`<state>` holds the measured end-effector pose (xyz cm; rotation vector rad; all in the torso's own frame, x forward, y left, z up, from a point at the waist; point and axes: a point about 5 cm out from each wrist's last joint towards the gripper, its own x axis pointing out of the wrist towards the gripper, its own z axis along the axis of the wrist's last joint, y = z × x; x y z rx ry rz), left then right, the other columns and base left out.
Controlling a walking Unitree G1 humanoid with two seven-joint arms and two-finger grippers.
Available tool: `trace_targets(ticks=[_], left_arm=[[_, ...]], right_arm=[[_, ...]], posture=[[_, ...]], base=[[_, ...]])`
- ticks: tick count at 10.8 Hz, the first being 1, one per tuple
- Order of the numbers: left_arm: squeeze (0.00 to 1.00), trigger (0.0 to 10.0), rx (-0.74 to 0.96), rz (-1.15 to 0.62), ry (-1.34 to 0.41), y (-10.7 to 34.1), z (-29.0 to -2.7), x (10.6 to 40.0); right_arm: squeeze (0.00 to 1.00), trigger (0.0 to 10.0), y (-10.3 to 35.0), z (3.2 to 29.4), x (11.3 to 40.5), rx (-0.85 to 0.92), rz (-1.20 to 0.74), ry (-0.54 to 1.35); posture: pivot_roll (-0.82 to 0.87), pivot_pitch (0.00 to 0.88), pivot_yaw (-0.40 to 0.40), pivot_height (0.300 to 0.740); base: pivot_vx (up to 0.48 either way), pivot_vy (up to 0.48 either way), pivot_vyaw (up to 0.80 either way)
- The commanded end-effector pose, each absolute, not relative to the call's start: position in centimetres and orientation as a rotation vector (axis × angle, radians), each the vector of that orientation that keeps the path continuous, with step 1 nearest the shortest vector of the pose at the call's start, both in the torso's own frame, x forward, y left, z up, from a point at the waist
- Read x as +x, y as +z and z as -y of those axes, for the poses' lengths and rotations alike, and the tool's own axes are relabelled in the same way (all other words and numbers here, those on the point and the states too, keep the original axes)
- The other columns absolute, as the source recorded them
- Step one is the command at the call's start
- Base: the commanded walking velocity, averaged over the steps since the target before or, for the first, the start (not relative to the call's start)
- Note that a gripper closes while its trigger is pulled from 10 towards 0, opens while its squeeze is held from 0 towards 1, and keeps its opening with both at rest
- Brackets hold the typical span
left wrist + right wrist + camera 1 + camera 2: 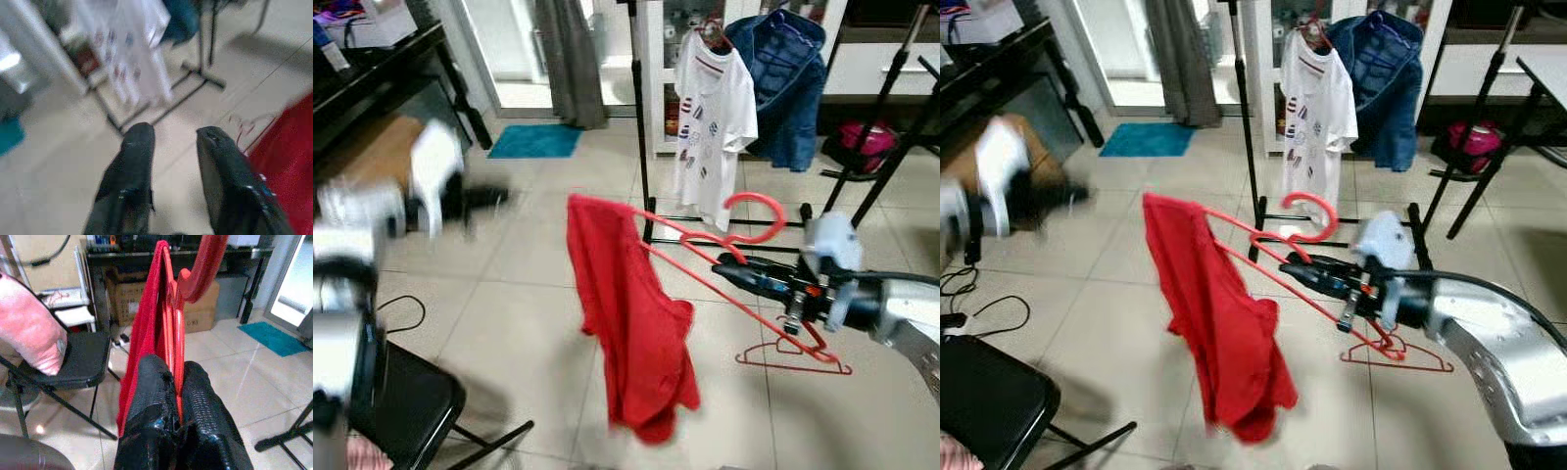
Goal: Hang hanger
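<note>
Red plastic hanger [724,264] with thick curved hook [759,211], tilted, a red shirt [631,328] draped off its far end and hanging slack above the tiled floor [519,323]. Held mid-air in front of the black clothes rack [641,127], well short of its rail. Right pincer [744,272] reaches in from the right side, arm roughly level, black fingers [156,396] closed tight on the hanger's bars just below the hook; right wrist view shows the red bars squeezed between the two pads. Left pincer [173,147] raised off to the left, blurred in the head views; left wrist view shows its fingers spread apart, nothing between them, pointed toward the rack base. On the rack: white printed t-shirt [710,122] and blue jacket [788,83]. A second red hanger [793,357] lies flat on the floor near the right arm. Black folding chair [396,411] at lower left.
</note>
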<state>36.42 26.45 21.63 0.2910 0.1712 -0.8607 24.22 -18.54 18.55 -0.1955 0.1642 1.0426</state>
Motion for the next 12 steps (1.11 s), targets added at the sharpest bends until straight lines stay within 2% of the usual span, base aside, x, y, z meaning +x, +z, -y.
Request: trace_targets(ticks=[1,3,4,5,8,11,12], left_arm=[[1.00,10.0,0.258,-0.130,-0.975,22.8,-25.0,36.6],[1.00,10.0,0.316,-0.155,-1.334,22.7,-20.1,36.6],[0.85,10.0,0.342,-0.188,-1.428,22.1,-19.0,36.3],[0.00,10.0,0.371,-0.213,-1.489,21.7,-18.2,36.0],[0.00,10.0,0.389,-0.199,-1.538,21.4,-17.4,35.7],[0.00,10.0,0.157,-0.094,-1.556,22.6,-17.2,35.4],[0.00,10.0,0.193,-0.120,-1.557,22.3,-17.6,35.3]], right_arm=[[0.00,10.0,18.8,18.2,24.4,-0.228,-0.157,1.053],[0.00,10.0,19.0,17.4,24.6,-0.281,-0.122,1.094],[0.00,10.0,19.3,17.2,24.6,-0.290,-0.106,1.112],[0.00,10.0,19.6,17.1,24.6,-0.305,-0.094,1.127],[0.00,10.0,20.3,16.7,24.5,-0.317,-0.058,1.161],[0.00,10.0,20.3,16.6,24.4,-0.320,-0.050,1.165],[0.00,10.0,20.3,16.5,24.4,-0.321,-0.048,1.169]], posture=[[-0.14,0.010,0.162,0.740],[-0.15,0.016,0.168,0.740],[-0.15,0.018,0.171,0.740],[-0.16,0.020,0.174,0.740],[-0.17,0.012,0.177,0.740],[-0.18,0.000,0.179,0.740],[-0.18,0.000,0.177,0.740]], base=[[0.000,0.000,0.00],[0.000,0.000,0.00],[0.000,0.000,0.00],[0.000,0.000,0.00],[0.000,0.000,0.00],[0.000,0.000,0.00],[0.000,0.000,0.00]])
